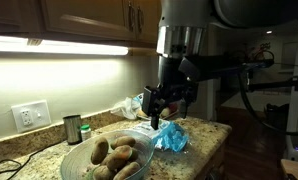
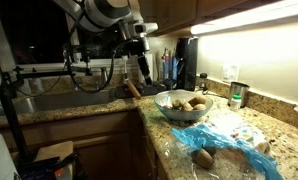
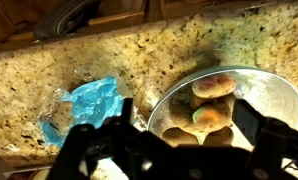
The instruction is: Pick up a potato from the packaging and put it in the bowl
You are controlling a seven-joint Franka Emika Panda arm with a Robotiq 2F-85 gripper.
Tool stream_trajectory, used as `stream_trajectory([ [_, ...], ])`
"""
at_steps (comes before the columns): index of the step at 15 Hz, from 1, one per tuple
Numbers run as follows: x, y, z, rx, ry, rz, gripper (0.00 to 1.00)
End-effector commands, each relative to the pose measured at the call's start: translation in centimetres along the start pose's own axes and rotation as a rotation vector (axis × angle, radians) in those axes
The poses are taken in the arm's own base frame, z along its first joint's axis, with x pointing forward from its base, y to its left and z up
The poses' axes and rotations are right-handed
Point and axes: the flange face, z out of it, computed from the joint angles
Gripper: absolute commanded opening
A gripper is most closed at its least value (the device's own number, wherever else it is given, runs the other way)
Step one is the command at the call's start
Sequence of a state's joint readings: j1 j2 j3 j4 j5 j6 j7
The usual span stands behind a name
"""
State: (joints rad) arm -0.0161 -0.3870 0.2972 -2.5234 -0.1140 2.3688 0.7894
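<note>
The bowl (image 1: pixel 74 160) (image 2: pixel 161 104) (image 3: pixel 279 95) is wide clear glass and holds several brown potatoes (image 1: pixel 101 153) (image 2: pixel 192 102) (image 3: pixel 213 86). Beside it on the granite counter lies the packaging (image 1: pixel 171 137) (image 2: pixel 229 139) (image 3: pixel 89 102), a crumpled bright blue film bag. In an exterior view a brown potato (image 2: pixel 203 157) shows at the bag's near edge. My gripper (image 1: pixel 167 112) (image 2: pixel 143 76) (image 3: pixel 179 150) hangs open and empty above the counter, over the bowl's rim and next to the bag. Its dark fingers (image 3: pixel 84 150) frame the bottom of the wrist view.
A small dark metal cup (image 1: pixel 72 128) (image 2: pixel 237 95) stands by the wall behind the bowl. A sink (image 2: pixel 59 100) lies beyond the counter corner. Bottles and utensils (image 2: pixel 169 68) stand against the backsplash. The counter edge (image 1: pixel 214 140) drops off just past the blue bag.
</note>
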Motion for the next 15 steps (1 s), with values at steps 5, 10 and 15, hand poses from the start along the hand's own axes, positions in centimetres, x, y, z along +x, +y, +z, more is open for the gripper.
stream_trajectory([
  [5, -0.6, 4.6, 2.1, -0.010, 0.082, 0.172, 1.00],
  [10, -0.4, 7.9, 3.5, 0.024, 0.096, 0.321, 1.00],
  [15, 1.0, 10.6, 3.9, 0.089, 0.126, 0.458, 1.00],
])
